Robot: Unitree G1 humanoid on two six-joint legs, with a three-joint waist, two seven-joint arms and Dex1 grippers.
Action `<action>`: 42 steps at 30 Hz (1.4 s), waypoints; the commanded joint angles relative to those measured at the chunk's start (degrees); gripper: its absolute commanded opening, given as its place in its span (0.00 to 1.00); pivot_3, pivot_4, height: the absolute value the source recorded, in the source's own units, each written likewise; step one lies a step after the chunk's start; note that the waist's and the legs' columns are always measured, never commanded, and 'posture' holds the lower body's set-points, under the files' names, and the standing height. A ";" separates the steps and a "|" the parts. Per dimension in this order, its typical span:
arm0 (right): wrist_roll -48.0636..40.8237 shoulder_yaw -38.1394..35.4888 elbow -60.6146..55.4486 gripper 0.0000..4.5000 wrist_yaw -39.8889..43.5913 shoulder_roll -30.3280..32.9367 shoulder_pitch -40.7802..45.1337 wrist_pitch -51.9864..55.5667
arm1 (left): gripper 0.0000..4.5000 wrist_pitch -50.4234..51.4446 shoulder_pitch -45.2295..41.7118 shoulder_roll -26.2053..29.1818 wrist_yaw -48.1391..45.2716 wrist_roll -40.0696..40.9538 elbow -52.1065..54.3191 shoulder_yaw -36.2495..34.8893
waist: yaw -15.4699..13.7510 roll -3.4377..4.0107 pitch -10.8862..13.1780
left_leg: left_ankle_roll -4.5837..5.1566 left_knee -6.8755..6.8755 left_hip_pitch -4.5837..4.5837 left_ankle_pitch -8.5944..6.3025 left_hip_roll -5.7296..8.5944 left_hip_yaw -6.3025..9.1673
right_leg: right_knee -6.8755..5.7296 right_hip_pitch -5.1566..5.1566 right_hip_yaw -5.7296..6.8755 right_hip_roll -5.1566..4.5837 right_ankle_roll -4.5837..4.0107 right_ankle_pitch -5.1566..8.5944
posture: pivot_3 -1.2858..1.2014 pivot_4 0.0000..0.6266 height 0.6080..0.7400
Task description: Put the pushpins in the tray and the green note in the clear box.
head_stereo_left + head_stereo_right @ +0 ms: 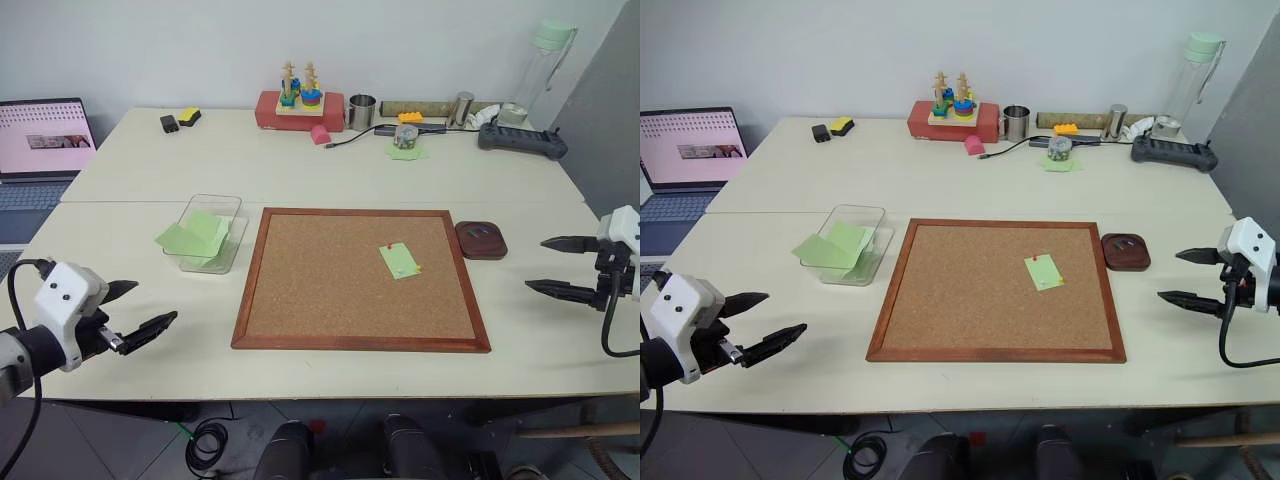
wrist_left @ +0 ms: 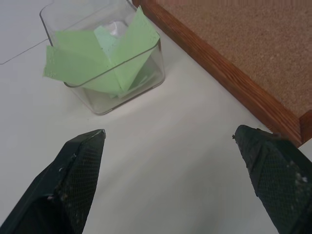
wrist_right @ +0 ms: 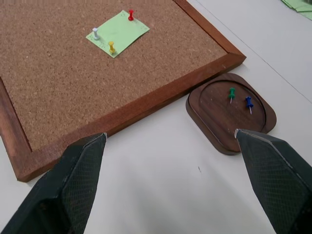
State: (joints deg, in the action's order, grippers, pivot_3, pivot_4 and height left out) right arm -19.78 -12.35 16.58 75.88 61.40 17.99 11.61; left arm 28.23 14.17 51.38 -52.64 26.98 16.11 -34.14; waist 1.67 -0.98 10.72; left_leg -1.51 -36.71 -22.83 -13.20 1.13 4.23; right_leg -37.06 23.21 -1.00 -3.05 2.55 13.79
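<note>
Right wrist view shows the green note [image 3: 117, 32] pinned on the corkboard [image 3: 58, 87] by red, yellow and white pushpins [image 3: 130, 15], left of the tray [image 3: 214, 136]. Both tools [image 1: 570, 266] [image 1: 135, 312] gape empty. Tiny pinheads could slip; tugging early might tear paper.

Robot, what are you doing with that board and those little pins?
Nothing is being held right now. Both the left gripper and the right gripper are open, waiting at the sides of the corkboard. A green note is pinned there by a red, a yellow and a white pin. The tray has a green and a blue pin, and the clear box holds green notes.
</note>
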 commanded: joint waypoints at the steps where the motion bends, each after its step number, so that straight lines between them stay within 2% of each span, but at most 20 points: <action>1: -2.18 -2.47 -2.69 1.00 -0.05 0.59 1.02 1.03 | 0.85 0.56 -2.31 0.57 0.43 1.96 3.35 -1.18 | 0.00 0.00 0.00 | 0.00 0.00 0.00 0.00 0.00 0.00 | 0.00 0.00 0.00 0.00 0.00 0.00 | 0.52 0.24 1.00; 6: -4.57 -2.33 -7.81 1.00 -0.34 0.11 1.74 3.91 | 0.63 3.25 -9.80 0.38 2.89 3.78 8.18 5.75 | -0.03 0.00 0.00 | 0.00 -0.02 0.00 0.00 0.01 0.01 | -0.03 -0.02 0.00 0.00 0.03 -0.02 | 0.52 0.24 1.00; 11: -6.79 -0.98 -12.69 1.00 -1.84 -2.08 3.50 7.18 | 0.42 4.82 -18.83 -3.09 4.16 3.38 10.11 18.56 | -0.13 0.00 0.00 | 0.00 -0.14 -0.01 0.00 0.05 0.03 | -0.04 -0.07 0.00 0.02 0.43 -0.25 | 0.52 0.24 1.00; 13: -7.69 -0.33 -14.65 1.00 -2.74 -3.44 4.44 8.66 | 0.33 4.10 -22.69 -5.96 5.05 1.55 8.41 24.19 | -0.13 0.00 0.00 | 0.00 -0.14 -0.02 0.00 0.08 0.01 | -0.03 -0.07 -0.04 0.02 0.47 -0.29 | 0.52 0.24 1.00; 18: -9.35 1.73 -19.57 1.00 -5.16 -6.85 6.00 12.07 | 0.16 -0.99 -29.57 -14.12 6.24 -5.00 1.30 36.36 | -0.12 -0.01 0.00 | 0.00 -0.17 -0.05 0.01 0.14 0.02 | -0.04 -0.05 -0.03 0.05 0.48 -0.32 | 0.52 0.24 1.00; 20: -10.14 2.37 -21.07 1.00 -6.38 -8.29 6.50 13.56 | 0.09 -3.38 -31.47 -17.77 6.80 -6.87 -2.27 39.44 | -0.22 0.01 -0.01 | 0.00 -0.18 -0.03 0.01 0.14 0.02 | -0.06 -0.06 -0.04 0.04 0.32 -0.42 | 0.52 0.24 1.00; 21: -10.57 2.73 -21.55 1.00 -7.11 -9.27 6.89 14.23 | 0.02 -5.01 -32.29 -19.56 6.93 -7.96 -4.43 40.66 | -0.22 -0.01 0.00 | 0.00 -0.22 -0.04 0.01 0.17 0.03 | -0.05 -0.08 -0.03 0.05 0.27 -0.48 | 0.52 0.24 1.00; 27: -8.67 7.01 -19.53 1.00 -10.28 -15.60 10.80 14.10 | 0.00 -13.82 -35.73 -27.63 7.32 -11.59 -17.35 43.70 | -0.15 -0.02 -0.01 | 0.00 -0.24 -0.07 0.01 0.19 0.02 | -0.04 -0.03 -0.03 0.09 0.26 -0.53 | 0.52 0.24 1.00; 30: -3.85 12.20 -15.38 1.00 -12.42 -19.05 14.32 12.77 | 0.00 -16.72 -36.79 -30.63 7.12 -12.38 -24.15 43.62 | -0.12 -0.01 -0.01 | 0.00 -0.25 -0.05 0.02 0.19 0.03 | -0.06 -0.04 -0.04 0.09 0.26 -0.53 | 0.52 0.24 1.00; 35: 4.78 18.98 -4.32 1.00 -15.20 -23.97 20.71 7.26 | 0.00 -19.73 -37.19 -31.85 5.86 -14.79 -29.85 44.60 | 0.00 -0.01 -0.02 | 0.00 -0.23 -0.08 0.02 0.24 0.06 | -0.06 -0.01 -0.01 0.11 0.26 -0.54 | 0.52 0.24 1.00; 42: 11.56 23.53 11.31 1.00 -15.42 -30.58 27.31 -2.79 | 0.00 -20.95 -37.70 -32.56 5.44 -16.06 -32.20 44.42 | -0.09 0.03 -0.06 | -0.01 -0.27 -0.02 0.03 0.27 0.07 | -0.12 -0.05 -0.01 0.09 0.28 -0.57 | 0.52 0.24 1.00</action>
State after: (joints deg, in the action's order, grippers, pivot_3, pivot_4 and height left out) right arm -10.06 11.06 24.03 61.11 31.85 42.76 13.03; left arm 7.53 -23.50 18.88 -47.01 12.09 -14.76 9.78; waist 1.58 -0.95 10.66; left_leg -1.52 -36.98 -22.84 -13.17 1.41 4.29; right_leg -37.18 23.15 -1.02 -2.95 2.83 13.22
